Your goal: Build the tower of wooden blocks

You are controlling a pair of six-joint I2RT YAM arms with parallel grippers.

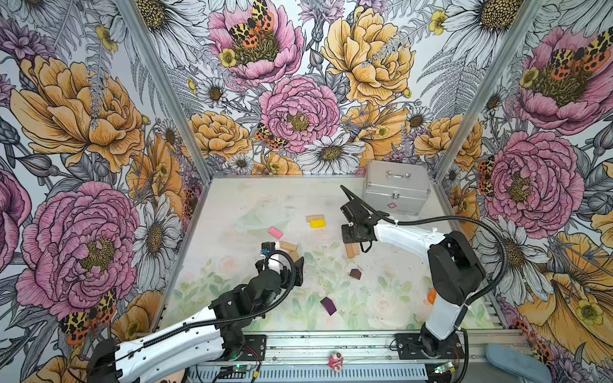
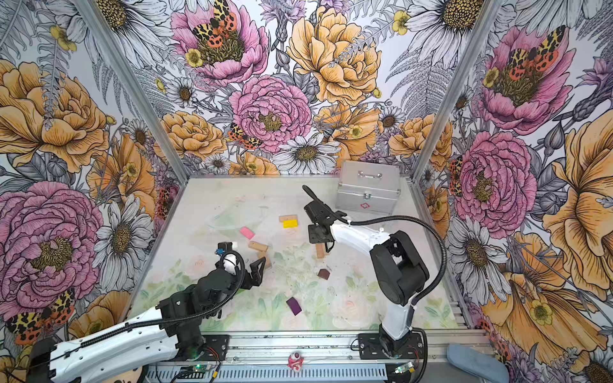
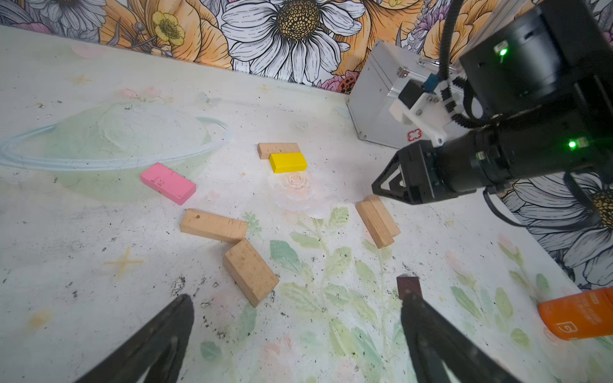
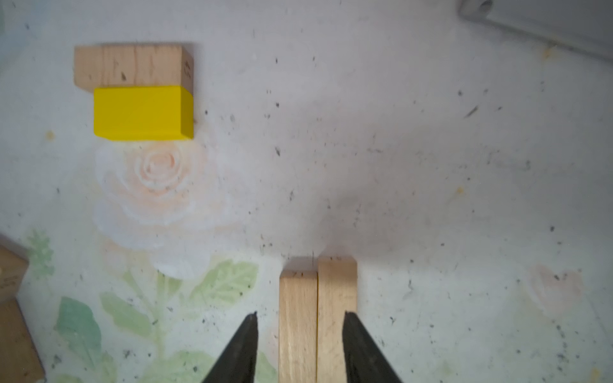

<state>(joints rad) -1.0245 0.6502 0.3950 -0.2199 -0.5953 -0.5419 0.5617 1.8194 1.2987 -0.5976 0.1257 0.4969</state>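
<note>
The wood blocks lie loose and flat on the table, and no stacked tower shows. My right gripper [image 4: 300,315] points down over two tan blocks [image 4: 316,298] lying side by side. Its jaws straddle the pair, open, with a gap at one finger. A yellow block [image 1: 317,223] lies against a tan one [image 1: 313,218]. A pink block [image 1: 275,232] lies further left. My left gripper [image 3: 297,308] is wide open and holds nothing. Two more tan blocks [image 3: 214,225] [image 3: 250,272] lie just ahead of it. A dark-brown block [image 3: 408,285] lies further right. A purple block [image 1: 328,305] lies nearer the front.
A silver metal case [image 1: 396,187] stands at the back right corner. An orange bottle [image 3: 577,315] lies by the right arm's base. Floral walls close in the table's back and both sides. A metal rail [image 1: 331,345] carrying both arm bases runs along the front.
</note>
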